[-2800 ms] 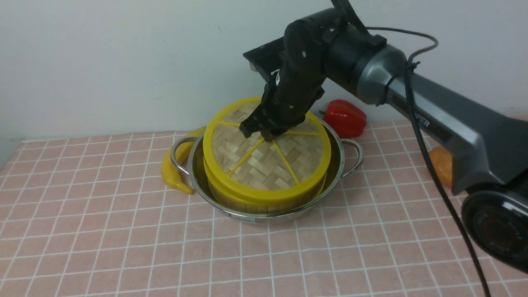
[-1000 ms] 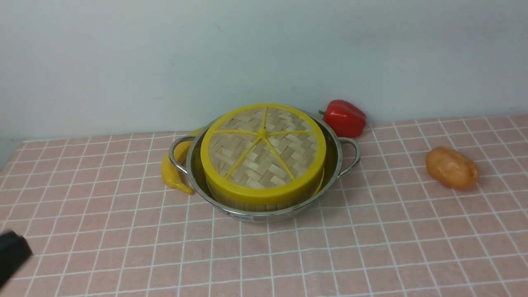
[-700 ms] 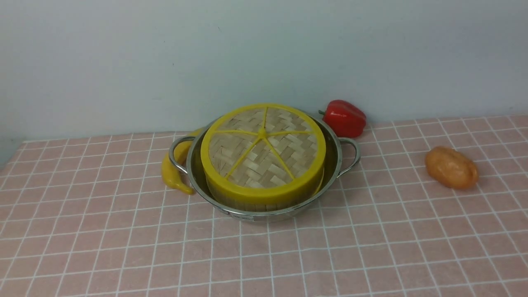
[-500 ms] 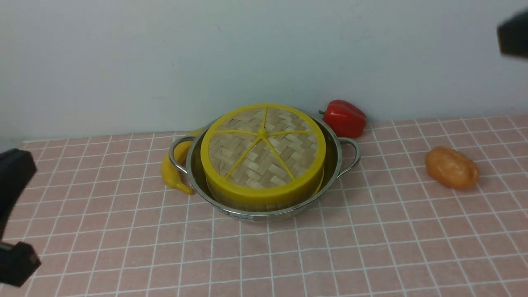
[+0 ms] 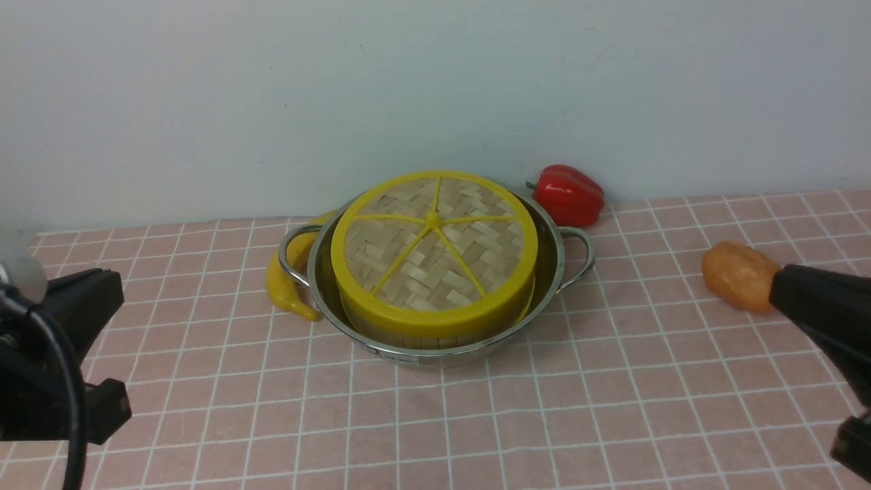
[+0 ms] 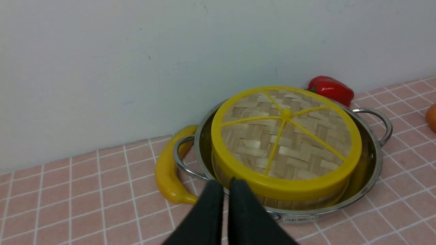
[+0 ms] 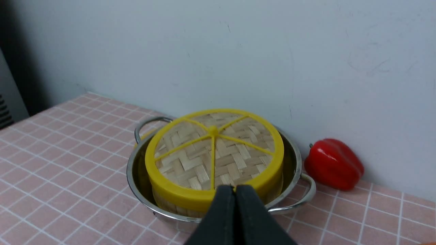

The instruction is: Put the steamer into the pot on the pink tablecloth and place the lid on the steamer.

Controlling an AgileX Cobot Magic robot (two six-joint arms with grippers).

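The lid point(image 5: 433, 248) lies flat on the steamer point(image 5: 408, 338), which sits inside the pot point(image 5: 548, 299) on the pink tablecloth point(image 5: 476, 422). The steamer's contents are hidden under the lid. My left arm point(image 5: 54, 354) shows at the front left edge and my right arm point(image 5: 823, 306) at the front right edge, both well away from the pot. In the left wrist view my left gripper point(image 6: 226, 183) is shut and empty, pointing at the lid point(image 6: 286, 136) and the pot point(image 6: 371, 149). In the right wrist view my right gripper point(image 7: 235, 189) is shut and empty, facing the lid point(image 7: 213, 153).
A yellow banana point(image 5: 282, 286) lies against the pot's left handle. A red bell pepper point(image 5: 570, 195) lies behind the pot by the wall. An orange potato-like thing point(image 5: 738, 275) lies at the right, next to my right arm.
My right gripper let go of the lid and withdrew; the lid stays level on the steamer. Both arms then came back into view at the left and right edges.
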